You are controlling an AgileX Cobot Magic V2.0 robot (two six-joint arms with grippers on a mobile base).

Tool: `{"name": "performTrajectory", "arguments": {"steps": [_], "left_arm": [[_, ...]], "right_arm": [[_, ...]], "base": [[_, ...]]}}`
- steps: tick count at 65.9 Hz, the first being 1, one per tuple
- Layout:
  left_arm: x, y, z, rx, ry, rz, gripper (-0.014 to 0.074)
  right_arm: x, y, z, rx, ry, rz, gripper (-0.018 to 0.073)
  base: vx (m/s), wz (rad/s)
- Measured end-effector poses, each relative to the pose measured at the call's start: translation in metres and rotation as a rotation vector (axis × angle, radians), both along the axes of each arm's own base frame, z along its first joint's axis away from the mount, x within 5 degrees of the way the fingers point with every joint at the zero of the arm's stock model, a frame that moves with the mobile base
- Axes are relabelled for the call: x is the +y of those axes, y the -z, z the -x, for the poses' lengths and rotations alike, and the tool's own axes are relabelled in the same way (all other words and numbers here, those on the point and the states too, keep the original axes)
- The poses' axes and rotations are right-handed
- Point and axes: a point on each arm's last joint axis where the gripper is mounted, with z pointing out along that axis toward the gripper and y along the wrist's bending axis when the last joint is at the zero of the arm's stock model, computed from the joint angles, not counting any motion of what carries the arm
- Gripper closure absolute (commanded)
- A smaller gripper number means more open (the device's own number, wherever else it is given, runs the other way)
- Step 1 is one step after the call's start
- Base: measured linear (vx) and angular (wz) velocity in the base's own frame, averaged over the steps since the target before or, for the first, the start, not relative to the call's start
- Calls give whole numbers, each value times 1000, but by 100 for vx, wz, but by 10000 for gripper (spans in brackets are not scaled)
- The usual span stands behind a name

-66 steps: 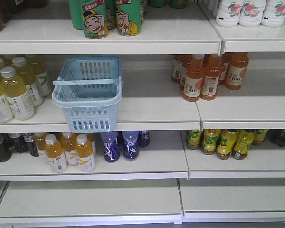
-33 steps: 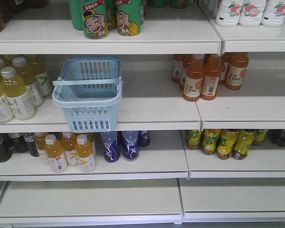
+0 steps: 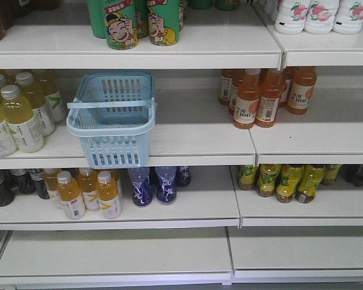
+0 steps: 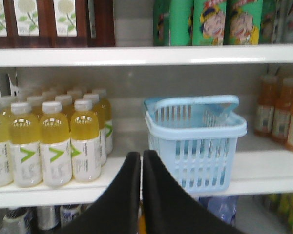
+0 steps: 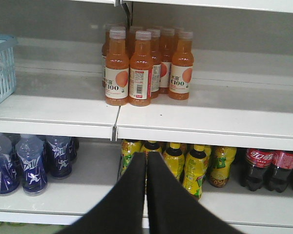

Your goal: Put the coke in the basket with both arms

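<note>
The light blue basket stands on the middle shelf, its front hanging a little over the shelf edge and its handle lying across the rim. The basket looks empty in the left wrist view. My left gripper is shut with nothing in it, in front of the shelf and just left of the basket. My right gripper is shut and empty too, facing the lower shelf, with the basket at that view's far left. The coke is at the lower right of the right wrist view. Neither arm shows in the front view.
Yellow drinks stand left of the basket and orange bottles to its right. Green cans fill the shelf above. Below are blue bottles, yellow-green bottles and dark plastic cola bottles.
</note>
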Motion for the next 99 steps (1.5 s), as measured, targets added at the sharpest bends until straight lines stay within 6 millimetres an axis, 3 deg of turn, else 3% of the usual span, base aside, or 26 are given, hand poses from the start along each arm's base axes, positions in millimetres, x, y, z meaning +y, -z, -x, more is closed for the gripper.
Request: {"name": "performTrajectory", "arguments": {"steps": [7, 13, 25, 37, 49, 60, 74, 84, 99], "left_arm": [[0, -20, 3, -79, 10, 79, 603], [0, -49, 7, -124, 16, 106, 603], [0, -81, -7, 40, 4, 103, 603], [0, -78, -22, 154, -3, 99, 603], [-1, -77, -24, 166, -4, 98, 584], [-1, -79, -24, 147, -2, 99, 475], [-1, -80, -24, 137, -2, 99, 191], [-1, -80, -24, 130, -1, 99, 36], [-1, -82, -24, 112, 0, 101, 6]], "right_arm": [[0, 0, 0, 0, 0, 0, 561], [0, 0, 0, 0, 0, 0, 561], [0, 0, 0, 0, 0, 0, 561], [0, 0, 0, 0, 0, 0, 561], [0, 0, 0, 0, 0, 0, 561], [0, 0, 0, 0, 0, 0, 561], [0, 0, 0, 0, 0, 0, 561], [0, 0, 0, 0, 0, 0, 561], [0, 0, 0, 0, 0, 0, 561]], "base": [[0, 0], [0, 0], [0, 0], [0, 0], [0, 0], [0, 0], [0, 0], [0, 0], [0, 0]]}}
